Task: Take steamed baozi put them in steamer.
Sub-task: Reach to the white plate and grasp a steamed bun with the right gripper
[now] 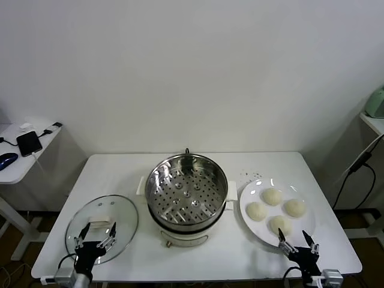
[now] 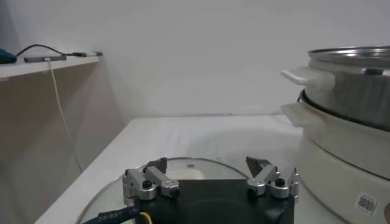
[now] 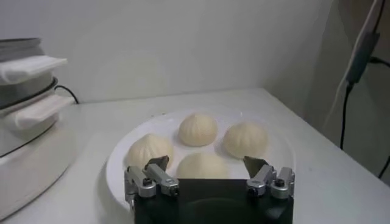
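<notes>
Table: we see a white table (image 1: 198, 252) carrying a steamer, a plate and a glass lid in a row across the head view.

Steamer: our steamer (image 1: 186, 195) stands at the middle of the table, uncovered, with its perforated tray bare and no bun inside.

Plate: we find a flat white plate (image 1: 251, 221) just beside the steamer, on our right.

Steamed baozi: we count four steamed baozi (image 1: 272, 196) lying close together on the plate, none lifted off it; in the right wrist view they sit directly ahead of the claw.

Glass lid: we see the round glass lid (image 1: 123, 230) with its white handle lying flat on the table to our left of the steamer.

Right gripper: our right gripper (image 1: 298, 242) hangs at the near edge of the plate, its fingers (image 3: 155, 173) spread wide with nothing between them, not touching any bun.

Left gripper: our left gripper (image 1: 96, 234) hangs over the near part of the glass lid, its fingers (image 2: 156, 176) spread wide and holding nothing.

Side table: we see a small side table (image 1: 18, 170) on the far left with a phone and cable on it.
</notes>
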